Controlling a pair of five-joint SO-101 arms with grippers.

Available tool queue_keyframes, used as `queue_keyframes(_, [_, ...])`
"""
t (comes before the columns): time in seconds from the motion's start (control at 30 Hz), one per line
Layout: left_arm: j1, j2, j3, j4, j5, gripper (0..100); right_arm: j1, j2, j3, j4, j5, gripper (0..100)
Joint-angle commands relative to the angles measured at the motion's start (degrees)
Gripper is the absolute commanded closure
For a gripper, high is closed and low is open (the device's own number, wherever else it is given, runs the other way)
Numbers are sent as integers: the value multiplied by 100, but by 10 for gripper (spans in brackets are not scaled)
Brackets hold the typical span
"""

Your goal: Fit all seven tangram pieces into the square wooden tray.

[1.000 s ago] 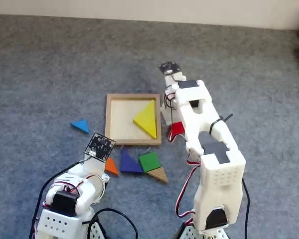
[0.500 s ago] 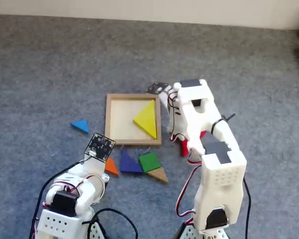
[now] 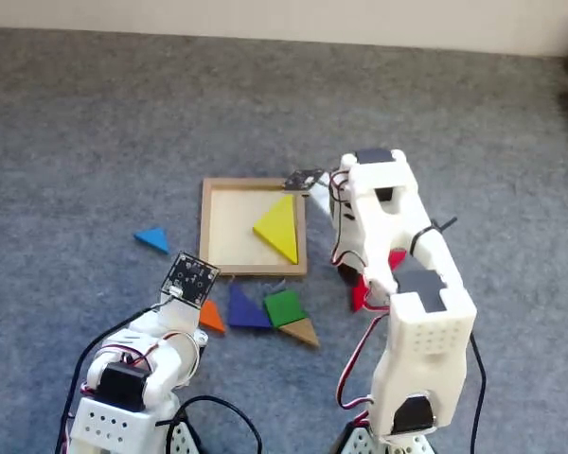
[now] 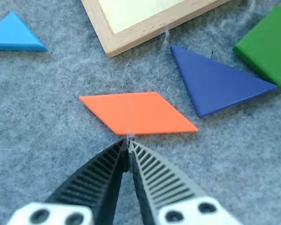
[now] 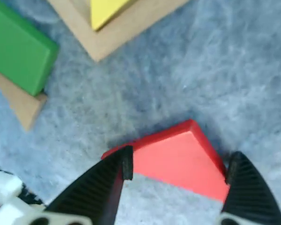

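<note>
The square wooden tray (image 3: pixel 206 227) holds a yellow triangle (image 3: pixel 279 227). In the right wrist view my right gripper (image 5: pixel 178 169) is open around a red triangle (image 5: pixel 175 157), just off the tray's corner (image 5: pixel 103 44). From above, the red triangle (image 3: pixel 362 295) peeks out under that arm, to the right of the tray's near corner. My left gripper (image 4: pixel 129 140) is shut and empty, its tips at the edge of the orange parallelogram (image 4: pixel 138 112). Near it lie a dark blue triangle (image 4: pixel 213 82), a green square (image 4: pixel 267 44) and a light blue triangle (image 4: pixel 14 35).
A tan triangle (image 3: pixel 301 330) lies beside the green square (image 3: pixel 285 306), in front of the tray. The light blue triangle (image 3: pixel 152 239) sits alone left of the tray. Grey carpet stretches open beyond the tray and to the far left and right.
The right arm drew back toward its base, carrying the red triangle from beside the tray's right rim to a spot nearer the front. The left arm stayed still.
</note>
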Motion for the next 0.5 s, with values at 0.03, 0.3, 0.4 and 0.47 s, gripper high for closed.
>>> queue_keyframes(0.03, [84,-259,119,0,35,993,84,-1191,-145,110,-888,691])
queue_keyframes(0.3, [84,-259,119,0,35,993,119,-2158,-127,101,-4246,690])
queue_keyframes(0.4, [84,-259,119,0,35,993,110,-2176,-127,101,-6004,689])
queue_keyframes(0.47, [84,-259,119,0,35,993,84,-2158,-127,-4,-6936,688])
